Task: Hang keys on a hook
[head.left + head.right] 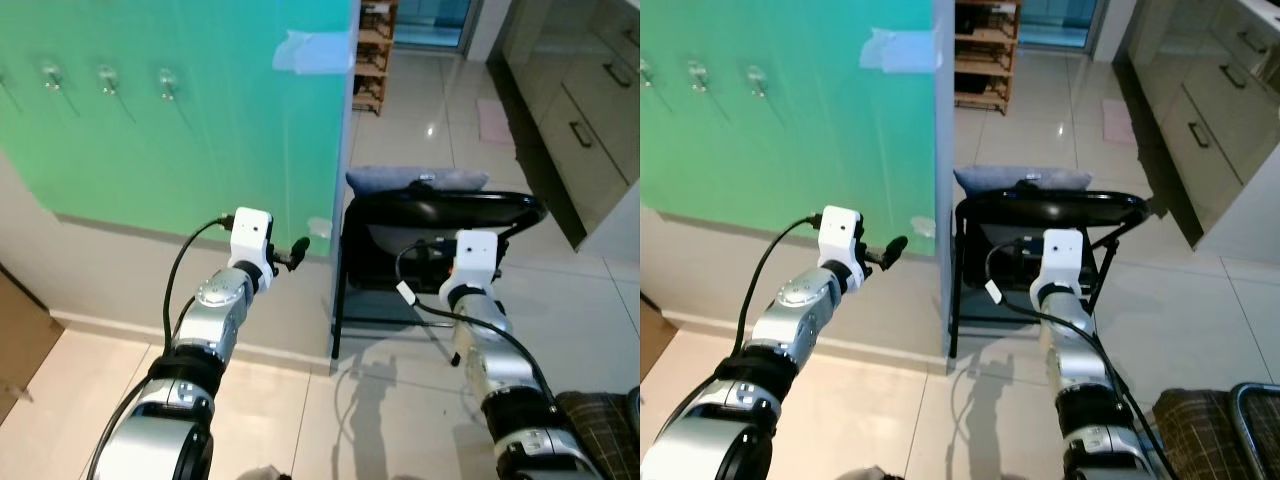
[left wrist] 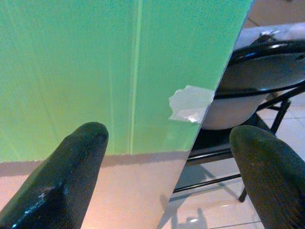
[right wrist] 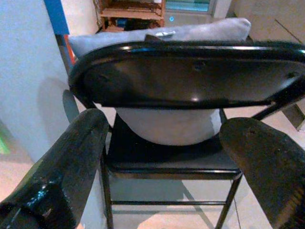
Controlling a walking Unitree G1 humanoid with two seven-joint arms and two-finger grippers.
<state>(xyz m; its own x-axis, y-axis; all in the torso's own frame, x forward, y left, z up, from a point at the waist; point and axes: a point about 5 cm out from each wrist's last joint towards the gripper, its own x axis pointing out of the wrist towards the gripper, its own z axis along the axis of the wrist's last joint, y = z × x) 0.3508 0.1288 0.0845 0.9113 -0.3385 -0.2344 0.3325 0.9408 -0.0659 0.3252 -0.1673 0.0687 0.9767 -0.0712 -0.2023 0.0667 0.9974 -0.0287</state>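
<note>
High on the far left, three small metal hooks stick out in a row from the green board fixed to the wall, well above both my arms. A strip of pale tape holds the board's top right corner, and another piece sits at its lower right edge. My left gripper is raised toward that lower edge, its two black fingers spread wide with nothing between them. Just right of the board stands a black folding chair with a grey cushion on the seat. A small dark thing lies on top of the cushion; possibly the keys, though it is too small to tell. My right gripper faces the chair's backrest, fingers apart and empty.
</note>
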